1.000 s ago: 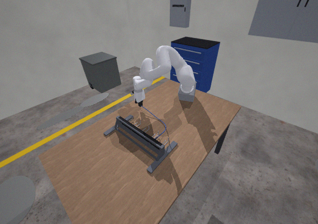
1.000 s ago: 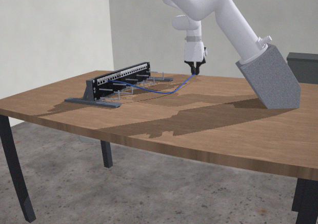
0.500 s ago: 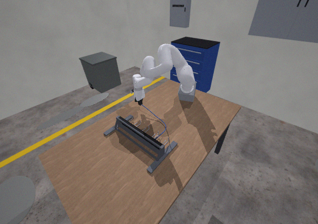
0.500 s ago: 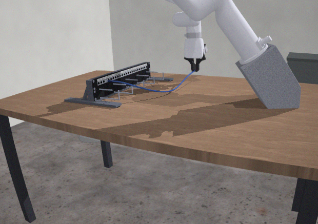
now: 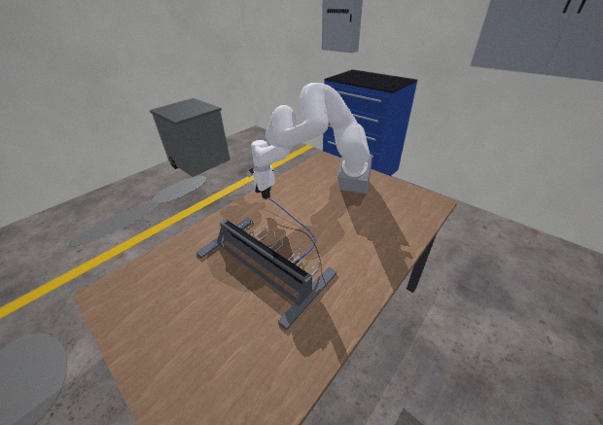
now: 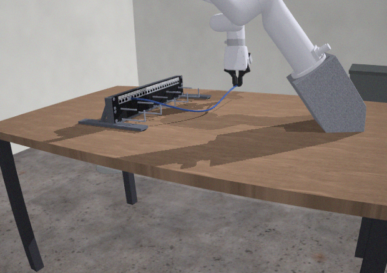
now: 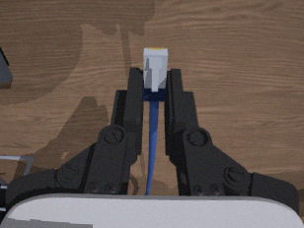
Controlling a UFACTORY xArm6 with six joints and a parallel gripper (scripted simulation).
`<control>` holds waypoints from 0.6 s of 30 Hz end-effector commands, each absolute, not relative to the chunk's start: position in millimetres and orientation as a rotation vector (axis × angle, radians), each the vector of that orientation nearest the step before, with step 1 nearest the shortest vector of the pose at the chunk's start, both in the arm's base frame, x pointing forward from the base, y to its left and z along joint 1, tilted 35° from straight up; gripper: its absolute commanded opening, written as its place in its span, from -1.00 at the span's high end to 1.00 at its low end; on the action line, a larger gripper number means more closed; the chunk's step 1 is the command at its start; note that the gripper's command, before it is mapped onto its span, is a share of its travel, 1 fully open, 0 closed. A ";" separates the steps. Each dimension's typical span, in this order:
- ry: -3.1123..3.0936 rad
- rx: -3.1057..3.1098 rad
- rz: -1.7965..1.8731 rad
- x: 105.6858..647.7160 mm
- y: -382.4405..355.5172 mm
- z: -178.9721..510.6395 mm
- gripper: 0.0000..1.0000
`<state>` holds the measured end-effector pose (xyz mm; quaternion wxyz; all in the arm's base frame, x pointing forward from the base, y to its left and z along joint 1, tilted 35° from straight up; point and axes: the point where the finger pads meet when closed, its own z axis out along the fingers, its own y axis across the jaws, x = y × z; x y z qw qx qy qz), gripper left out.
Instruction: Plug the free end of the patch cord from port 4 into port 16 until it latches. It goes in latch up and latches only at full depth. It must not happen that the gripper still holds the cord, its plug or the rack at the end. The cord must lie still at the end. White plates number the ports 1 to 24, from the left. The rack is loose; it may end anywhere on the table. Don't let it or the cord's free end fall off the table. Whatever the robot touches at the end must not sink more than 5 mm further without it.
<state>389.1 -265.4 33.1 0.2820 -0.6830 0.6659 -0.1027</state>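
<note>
My gripper (image 5: 265, 194) (image 6: 237, 83) (image 7: 154, 87) is shut on the free end of the blue patch cord (image 5: 293, 219) (image 6: 193, 109) (image 7: 151, 152), just behind its white plug (image 7: 155, 66). It holds the plug above the table, pointing down, to the right of the rack in the exterior view. The cord sags in an arc back to a port near the left end of the black patch panel (image 6: 150, 90) (image 5: 266, 254). The panel stands on its grey rack (image 5: 311, 286) (image 6: 109, 124) on the wooden table (image 5: 185, 332) (image 6: 249, 166).
The robot base (image 5: 353, 178) (image 6: 328, 97) sits at the table's far edge. Grey cable-management bars (image 6: 146, 114) jut out in front of the panel. A blue drawer cabinet (image 5: 384, 118) and a grey bin (image 5: 192, 134) stand on the floor beyond the table.
</note>
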 end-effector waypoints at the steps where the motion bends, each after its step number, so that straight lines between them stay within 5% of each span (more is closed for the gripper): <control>1: 1.784 -1.829 -0.280 389.6 -266.7 34.4 1.00; 18: 1.766 -1.848 -0.288 391.0 -264.8 36.8 1.00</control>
